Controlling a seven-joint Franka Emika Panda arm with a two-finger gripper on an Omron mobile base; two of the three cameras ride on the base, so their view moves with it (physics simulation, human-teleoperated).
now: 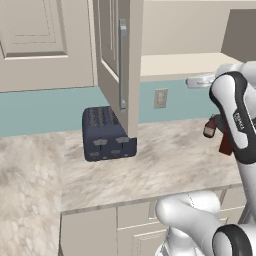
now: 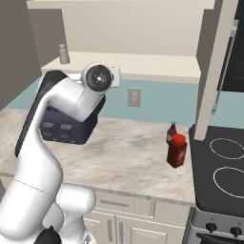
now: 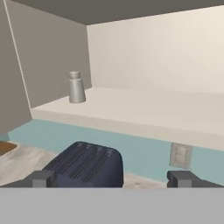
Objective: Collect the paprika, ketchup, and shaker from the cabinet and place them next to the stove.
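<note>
The shaker (image 3: pixel 76 87), a small grey cylinder with a cap, stands upright at the left end of the cabinet's cream shelf (image 3: pixel 144 111); it is also on the shelf (image 2: pixel 157 66) as the shaker (image 2: pixel 63 54). My gripper (image 3: pixel 111 178) is open and empty, held in front of the shelf edge and well short of the shaker. A red-capped red jar (image 2: pixel 177 150) and a darker red bottle (image 2: pixel 171 131) stand together on the counter just left of the black stove (image 2: pixel 224 167). The cabinet door (image 1: pixel 120 65) hangs open.
A dark blue-grey toaster (image 1: pixel 107 134) sits on the marble counter (image 1: pixel 165 165) below the shelf, under my hand. A wall outlet (image 3: pixel 180 155) is on the teal backsplash. The second open cabinet door (image 2: pixel 212 71) hangs by the stove.
</note>
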